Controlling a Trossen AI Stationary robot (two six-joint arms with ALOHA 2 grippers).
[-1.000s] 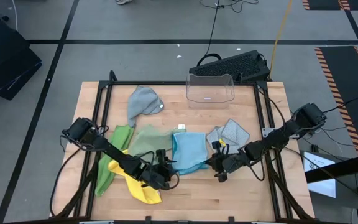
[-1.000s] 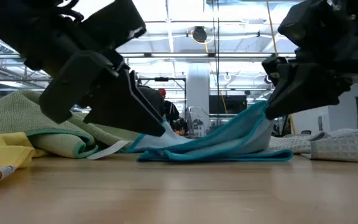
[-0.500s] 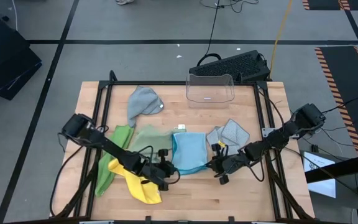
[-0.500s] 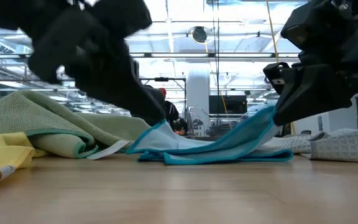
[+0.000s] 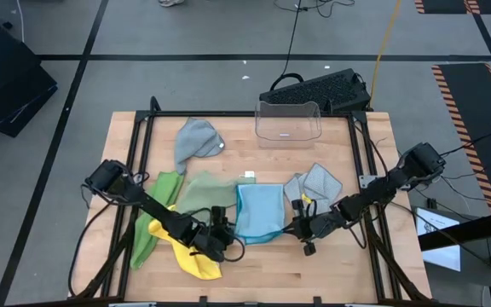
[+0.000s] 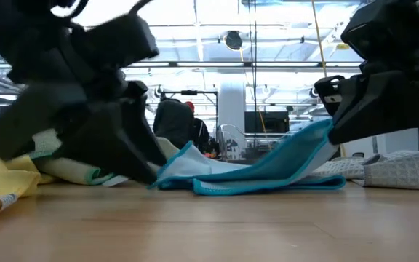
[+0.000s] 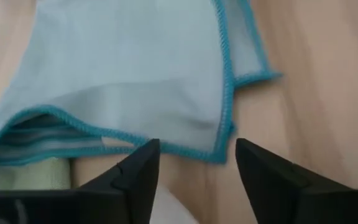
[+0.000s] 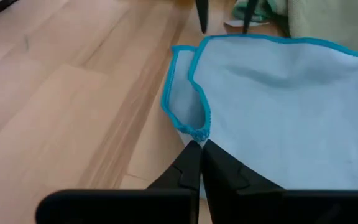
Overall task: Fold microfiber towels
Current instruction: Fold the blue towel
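Observation:
The light blue towel [image 5: 258,211] lies mid-table with teal edging, partly doubled over. My right gripper [image 5: 299,226] is shut on its near right corner. My left gripper [image 7: 197,152] is open at the towel's near left corner [image 7: 219,152]; its fingers stand on either side of that corner and hold nothing. That corner stands up in a small peak [image 6: 188,147]. A sage green towel [image 5: 203,192], a bright green one [image 5: 156,217] and a yellow one [image 5: 193,260] lie heaped under my left arm. Two grey towels [image 5: 196,141] [image 5: 318,181] rest flat on the table. My right gripper pinches the towel's near right corner [image 8: 199,132], where two teal-trimmed edges meet, between its two fingertips. The fingers slant down from the table's right side. The corner is raised off the wood [image 6: 324,135], and the towel slopes down from it to the table, fairly taut.
A clear plastic bin [image 5: 288,121] stands at the far edge, with a black case [image 5: 318,88] behind it. Bare wood runs along the near edge in front of the blue towel [image 5: 271,264].
The towel's near left corner has risen from flat into a small peak and stays up. My left gripper has tipped lower beside it. My right gripper has carried its corner slightly toward the table's right edge, stretching the towel's near edge.

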